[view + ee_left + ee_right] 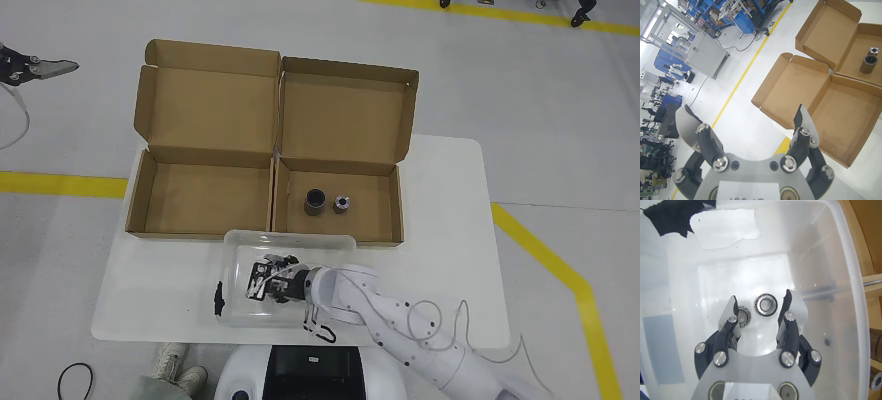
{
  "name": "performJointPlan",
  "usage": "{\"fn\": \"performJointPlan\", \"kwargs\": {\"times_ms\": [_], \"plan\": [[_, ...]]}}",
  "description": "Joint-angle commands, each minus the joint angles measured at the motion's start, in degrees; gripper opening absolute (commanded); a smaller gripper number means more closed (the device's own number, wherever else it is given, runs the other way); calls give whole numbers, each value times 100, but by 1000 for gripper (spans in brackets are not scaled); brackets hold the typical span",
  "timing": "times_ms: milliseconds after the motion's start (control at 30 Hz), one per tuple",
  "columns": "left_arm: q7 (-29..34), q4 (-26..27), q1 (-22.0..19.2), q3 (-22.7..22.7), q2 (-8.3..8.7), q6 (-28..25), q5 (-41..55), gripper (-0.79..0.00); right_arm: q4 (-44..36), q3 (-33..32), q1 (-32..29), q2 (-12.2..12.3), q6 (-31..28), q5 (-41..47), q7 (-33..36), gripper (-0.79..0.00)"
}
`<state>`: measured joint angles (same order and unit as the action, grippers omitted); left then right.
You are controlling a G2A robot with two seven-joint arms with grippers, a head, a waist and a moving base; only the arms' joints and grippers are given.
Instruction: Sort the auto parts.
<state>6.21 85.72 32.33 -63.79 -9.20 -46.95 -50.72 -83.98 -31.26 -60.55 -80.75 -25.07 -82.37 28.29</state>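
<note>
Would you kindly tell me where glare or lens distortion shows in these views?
Right wrist view: bright glints in the clear bin around the two bearings. Left wrist view: the wide lens bows the yellow floor line and the empty box. Top view: even light across the table.

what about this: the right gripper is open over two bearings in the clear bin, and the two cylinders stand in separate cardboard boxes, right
No: the top view shows the dark cylinder and the silver cylinder in one cardboard box. The right gripper is indeed open over two bearings in the clear bin.
</note>
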Motion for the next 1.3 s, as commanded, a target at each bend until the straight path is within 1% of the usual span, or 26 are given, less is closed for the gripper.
{"fn": "performJointPlan", "kwargs": {"times_ms": [0,67,233,533,633,700,800,833,867,1100,1200,1267], "plan": [[0,0,0,0,0,0,0,0,62,2,10,-30,128,9,-48,-345],[0,0,0,0,0,0,0,0,120,-12,-14,-56,285,44,-125,-351],[0,0,0,0,0,0,0,0,208,1,-6,-98,326,18,-168,-345],[0,0,0,0,0,0,0,0,343,53,28,-184,360,-3,20,-345],[0,0,0,0,0,0,0,0,419,47,37,-209,372,14,37,-397],[0,0,0,0,0,0,0,0,446,34,33,-220,381,25,20,-468],[0,0,0,0,0,0,0,0,464,20,22,-232,385,14,24,-646],[0,0,0,0,0,0,0,0,465,12,18,-236,394,10,33,-763],[0,0,0,0,0,0,0,0,461,6,15,-239,392,6,39,-785],[0,0,0,0,0,0,0,0,232,-49,-24,-230,407,-244,-191,-785],[0,0,0,0,0,0,0,0,-38,-40,-63,-222,398,-402,-176,-785],[0,0,0,0,0,0,0,0,-225,-50,-121,-208,358,-464,-311,-785]]}}
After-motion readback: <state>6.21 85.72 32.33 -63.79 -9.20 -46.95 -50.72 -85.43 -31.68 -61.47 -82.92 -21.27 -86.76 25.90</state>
